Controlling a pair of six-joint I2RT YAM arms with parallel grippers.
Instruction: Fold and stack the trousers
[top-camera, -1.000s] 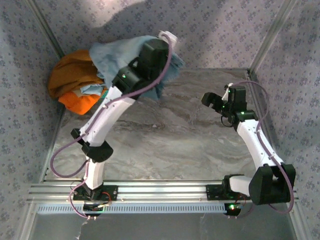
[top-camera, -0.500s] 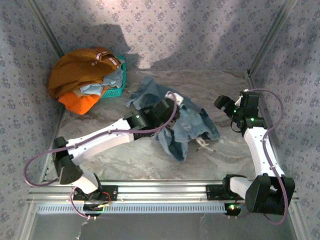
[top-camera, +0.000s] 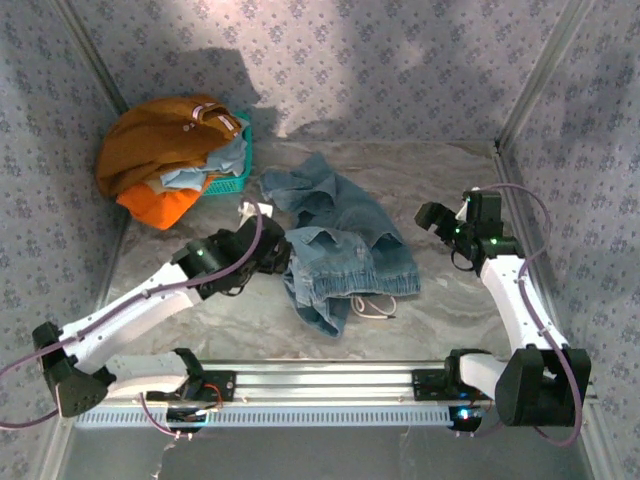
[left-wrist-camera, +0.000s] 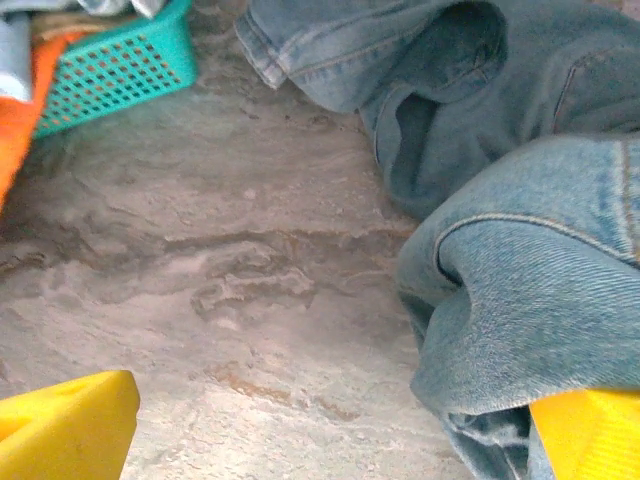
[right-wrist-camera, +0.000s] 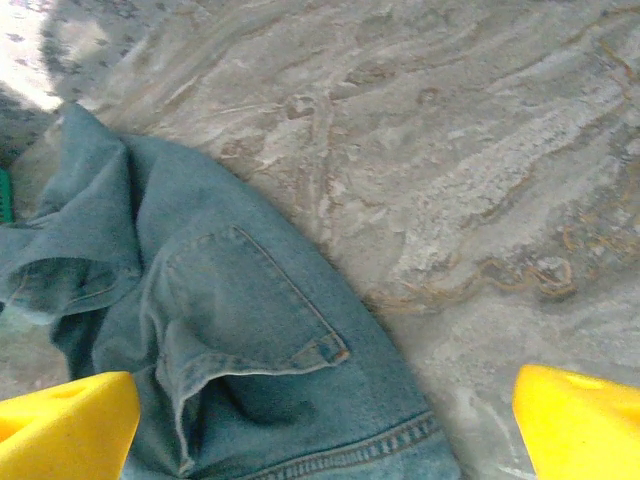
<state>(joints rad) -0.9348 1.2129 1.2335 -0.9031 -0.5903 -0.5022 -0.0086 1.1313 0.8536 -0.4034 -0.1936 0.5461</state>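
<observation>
Left gripper (left-wrist-camera: 330, 412) and right gripper (right-wrist-camera: 325, 408): jaws released. Spread the crumpled trousers (top-camera: 345, 250) flat before folding; pinch outer edges only.

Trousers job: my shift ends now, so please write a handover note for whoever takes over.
Left end effector: open, at the trousers' left edge.
Right end effector: open, to the trousers' right.
Trousers: crumpled in a heap on the table, next to the basket of other clothes.
Done: nothing folded yet.
Left: spread flat, fold, stack.
</observation>
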